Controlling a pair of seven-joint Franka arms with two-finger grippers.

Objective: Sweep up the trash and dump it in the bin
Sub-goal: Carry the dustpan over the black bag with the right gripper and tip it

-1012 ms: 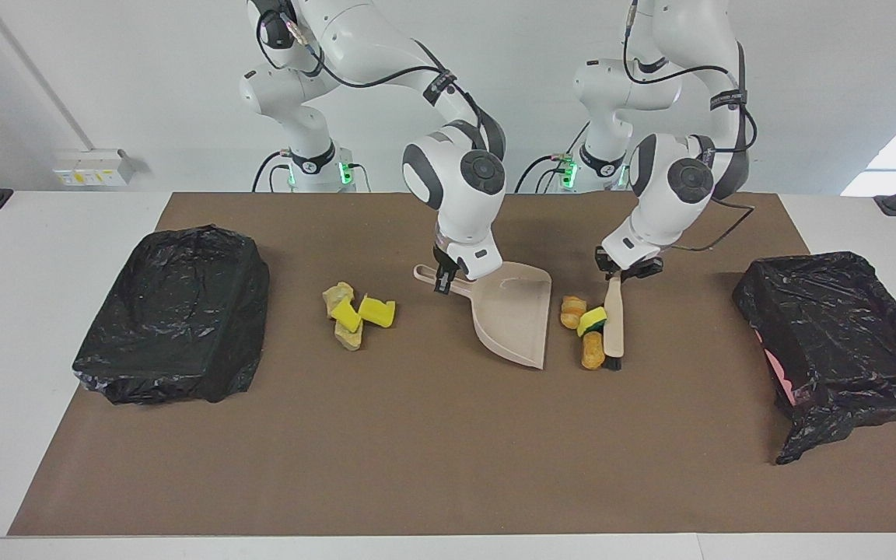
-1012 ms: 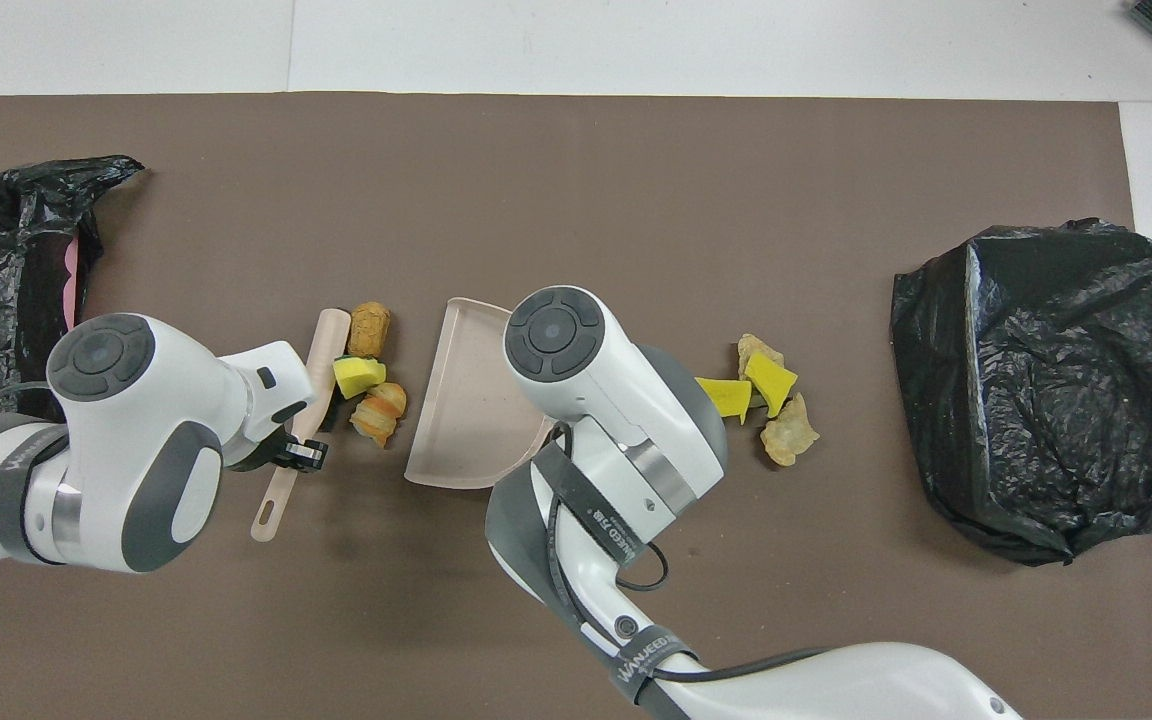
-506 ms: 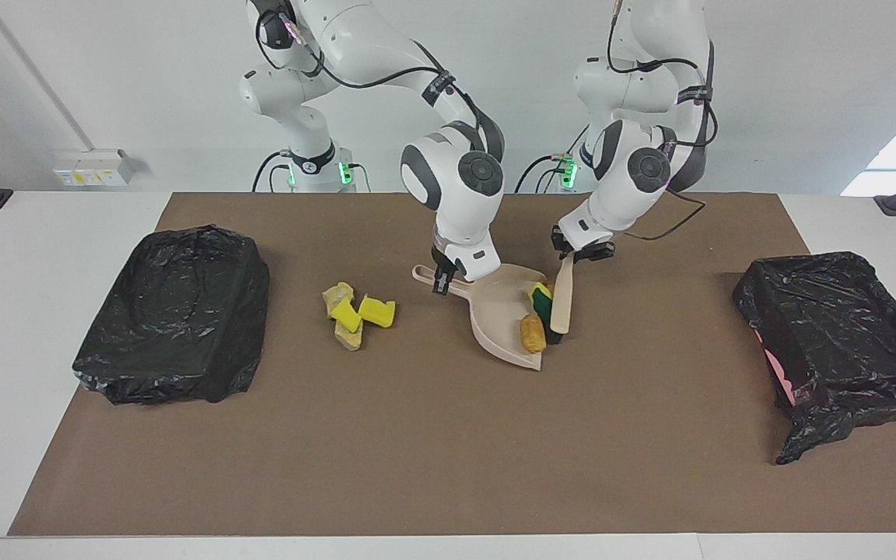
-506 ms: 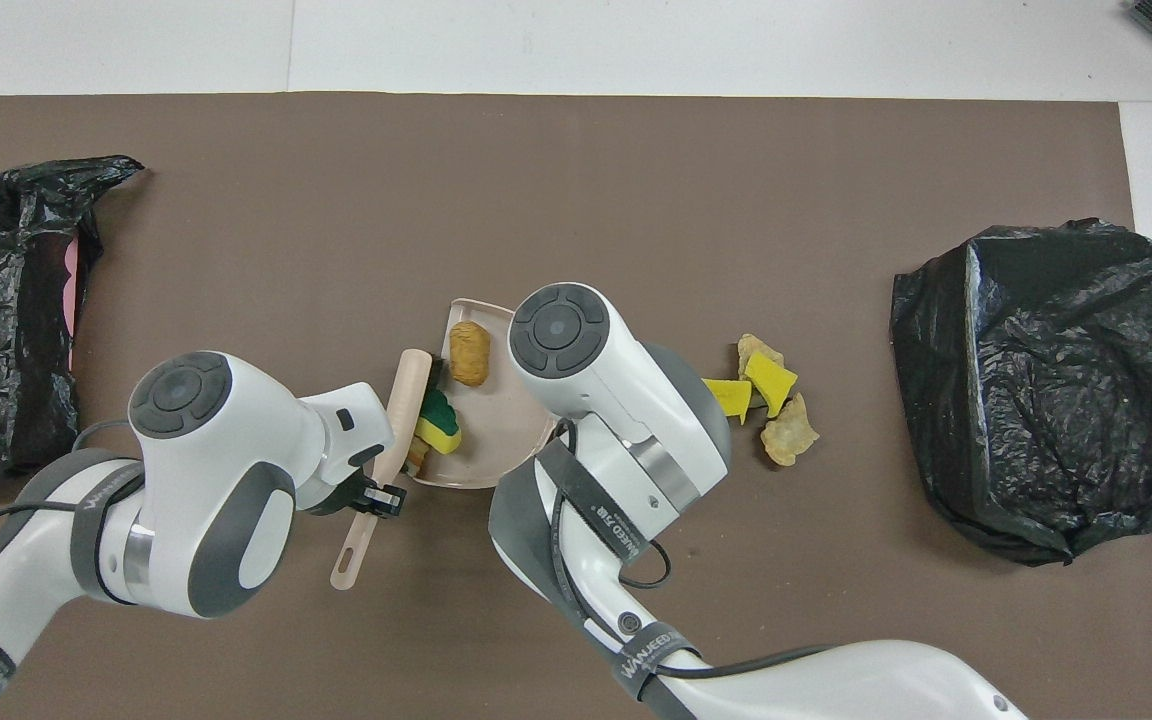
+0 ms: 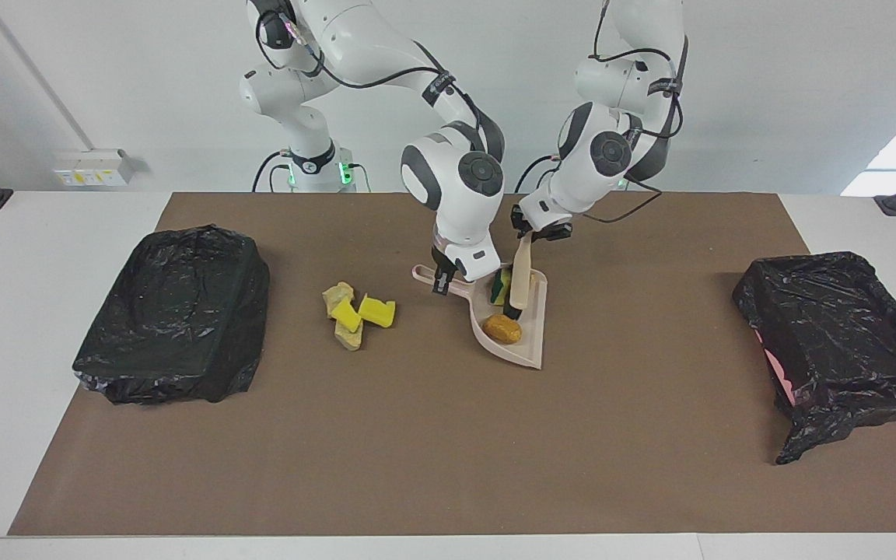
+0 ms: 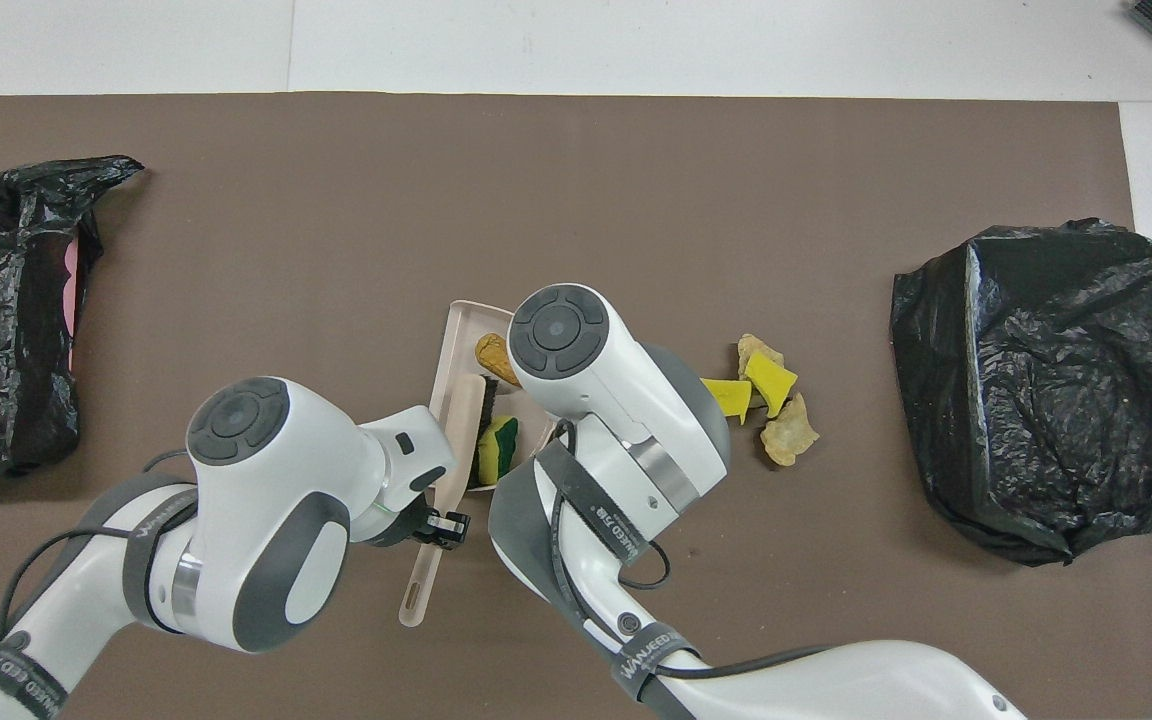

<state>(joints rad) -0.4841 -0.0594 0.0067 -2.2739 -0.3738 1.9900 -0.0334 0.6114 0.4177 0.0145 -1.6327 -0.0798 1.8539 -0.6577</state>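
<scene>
Trash sits in two lots: an orange lump (image 5: 502, 329) and a yellow-green sponge (image 6: 497, 447) in the dustpan (image 5: 531, 348), and a heap (image 5: 357, 313) on the mat toward the right arm's end. Right gripper (image 5: 444, 280) is clamped on the pan handle, left gripper (image 5: 541, 232) on the brush (image 5: 520, 284). Risk, I judge: lifting the pan tilted lets the lump roll off its open lip

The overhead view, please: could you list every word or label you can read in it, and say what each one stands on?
"WANJEED 万玖", white print on the grey strap around the right arm; the letters are small, so the reading is uncertain.
"WANJEED", on the strap lower on that arm.
Partly legible print ending "EED", on the left arm's strap.
No other text shows.
</scene>
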